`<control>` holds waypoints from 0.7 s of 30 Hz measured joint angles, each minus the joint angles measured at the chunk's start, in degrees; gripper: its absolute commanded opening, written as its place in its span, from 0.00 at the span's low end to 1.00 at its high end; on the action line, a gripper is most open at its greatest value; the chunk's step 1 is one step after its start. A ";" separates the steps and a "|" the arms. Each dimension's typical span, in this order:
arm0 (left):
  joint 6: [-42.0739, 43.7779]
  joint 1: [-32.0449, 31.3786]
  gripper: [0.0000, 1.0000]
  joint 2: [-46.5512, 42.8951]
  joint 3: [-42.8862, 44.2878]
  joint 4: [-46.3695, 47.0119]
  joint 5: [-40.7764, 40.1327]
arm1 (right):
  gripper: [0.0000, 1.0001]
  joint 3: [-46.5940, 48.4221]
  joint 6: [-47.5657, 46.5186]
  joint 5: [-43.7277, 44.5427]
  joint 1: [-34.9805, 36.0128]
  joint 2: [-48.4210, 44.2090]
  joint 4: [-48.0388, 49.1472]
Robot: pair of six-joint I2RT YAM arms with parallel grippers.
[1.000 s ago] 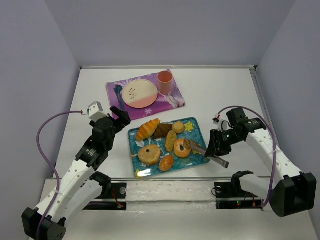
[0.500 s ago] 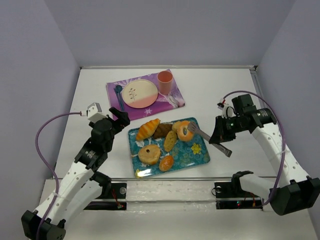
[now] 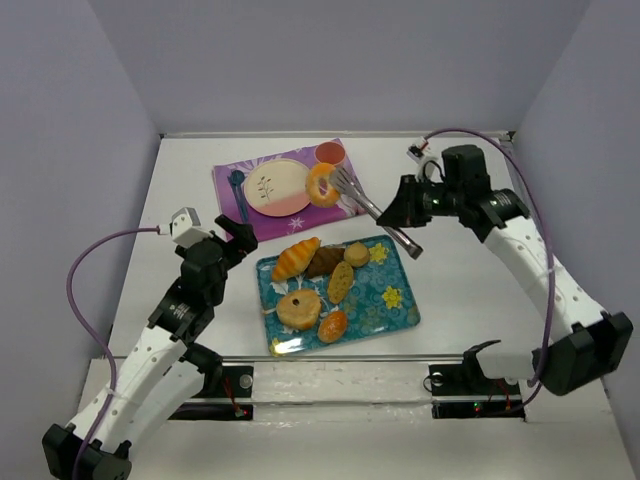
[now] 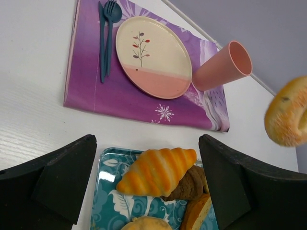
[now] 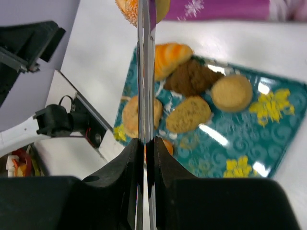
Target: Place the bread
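Note:
A ring-shaped bread hangs in the air, pinched at the tip of metal tongs. It hovers at the right rim of the cream and pink plate. My right gripper is shut on the tongs' handles, its fingers pressed against the metal. The bread shows at the top edge of the right wrist view, and at the right edge of the left wrist view. My left gripper stands open to the left of the croissant, holding nothing.
The teal tray holds a croissant, a brown roll and several other breads. A purple placemat carries the plate, dark cutlery and a pink cup. Walls close off the table on three sides.
The right arm lifted the ring bread off the tray with the tongs and carried it back and left to the plate's edge. The left arm barely moved.

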 measured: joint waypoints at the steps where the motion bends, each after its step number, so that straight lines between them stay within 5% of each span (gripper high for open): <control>1: -0.07 0.00 0.99 0.02 -0.09 0.02 -0.07 | 0.07 1.66 0.68 0.04 1.99 3.80 4.11; 14: -0.74 0.02 0.99 0.02 -0.79 0.02 0.09 | 0.07 38.80 1.99 4.96 11.82 50.51 14.84; 21: -0.79 0.00 0.99 0.00 -0.79 0.02 0.09 | 0.07 46.60 3.26 5.73 13.18 62.16 12.98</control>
